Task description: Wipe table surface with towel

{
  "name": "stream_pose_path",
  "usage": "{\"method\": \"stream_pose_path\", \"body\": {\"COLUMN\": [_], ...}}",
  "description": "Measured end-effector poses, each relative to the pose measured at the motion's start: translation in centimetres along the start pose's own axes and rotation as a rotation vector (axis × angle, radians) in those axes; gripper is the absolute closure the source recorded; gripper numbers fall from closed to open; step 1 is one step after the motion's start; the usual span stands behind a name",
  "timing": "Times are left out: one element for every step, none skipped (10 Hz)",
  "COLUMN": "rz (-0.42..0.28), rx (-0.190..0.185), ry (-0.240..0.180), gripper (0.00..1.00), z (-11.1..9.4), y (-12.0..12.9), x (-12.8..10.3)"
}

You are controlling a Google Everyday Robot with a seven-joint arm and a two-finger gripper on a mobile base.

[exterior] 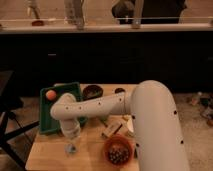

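The table surface is a light tan wooden top in the lower half of the view. My white arm reaches from the right across to the left. My gripper points straight down over the front left part of the table. The towel, a small pale grey-bluish scrap, lies on the table right under the gripper tip. I cannot tell whether it is gripped or only pressed.
A green tray with an orange ball lies at the back left. A dark bowl stands behind the arm. An orange bowl with dark contents, a small box and a white cup stand to the right.
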Motion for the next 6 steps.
{"method": "stream_pose_path", "body": {"rz": [0.009, 0.035, 0.065, 0.104, 0.138, 0.161], "rx": [-0.012, -0.019, -0.022, -0.020, -0.019, -0.020], "ry": [0.005, 0.012, 0.024, 0.036, 0.049, 0.057], "gripper": [1.00, 1.00, 1.00, 1.00, 1.00, 1.00], "z": [0.1, 0.0, -0.2, -0.6, -1.2, -1.4], "y": [0.9, 1.9, 3.0, 4.0, 4.6, 4.6], "x": [0.0, 0.7, 1.7, 2.8, 4.0, 4.9]}}
